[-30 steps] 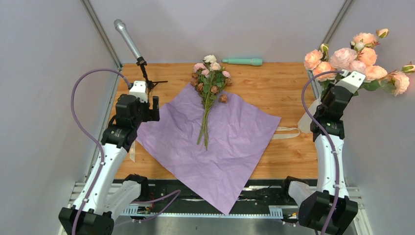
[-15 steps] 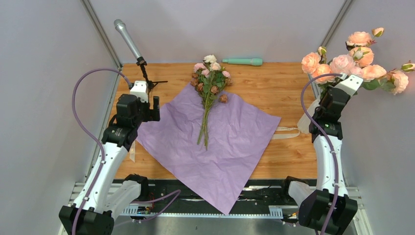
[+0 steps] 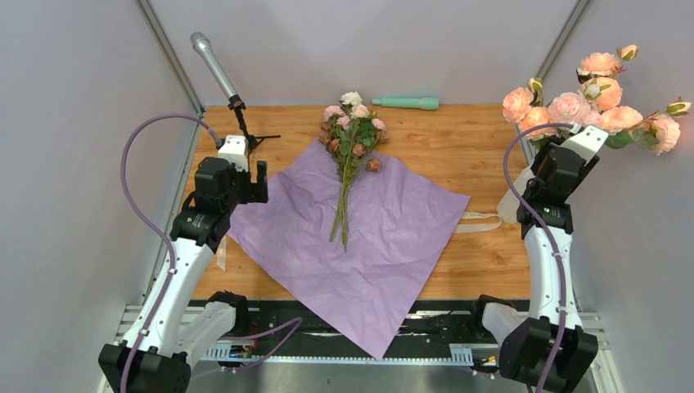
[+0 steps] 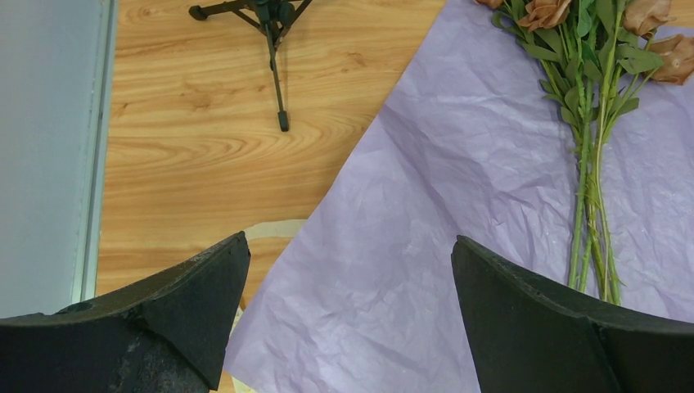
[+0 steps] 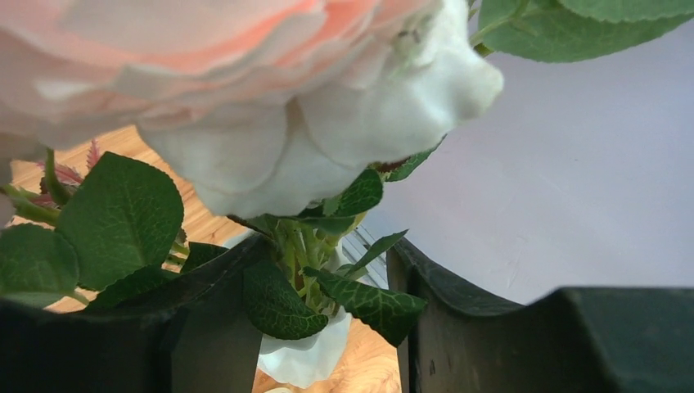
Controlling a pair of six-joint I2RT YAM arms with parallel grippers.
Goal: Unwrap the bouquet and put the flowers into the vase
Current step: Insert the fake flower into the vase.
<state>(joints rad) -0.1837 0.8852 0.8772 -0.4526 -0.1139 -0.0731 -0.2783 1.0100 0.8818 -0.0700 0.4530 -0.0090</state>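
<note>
Lying on lilac paper (image 3: 385, 246) — flowers (image 3: 350, 139), right pincer (image 5: 327, 250) parted around peach-rose stems (image 5: 296, 246)

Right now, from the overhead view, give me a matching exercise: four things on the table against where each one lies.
1 flowers
2 purple paper
3 mint-green cylinder
4 peach roses

A flat along the far edge
B right side, blooms raised high
C spread open, one corner past the near edge
D lying on the paper, blooms toward the far edge

Pairs: 1-D, 2-C, 3-A, 4-B
</note>
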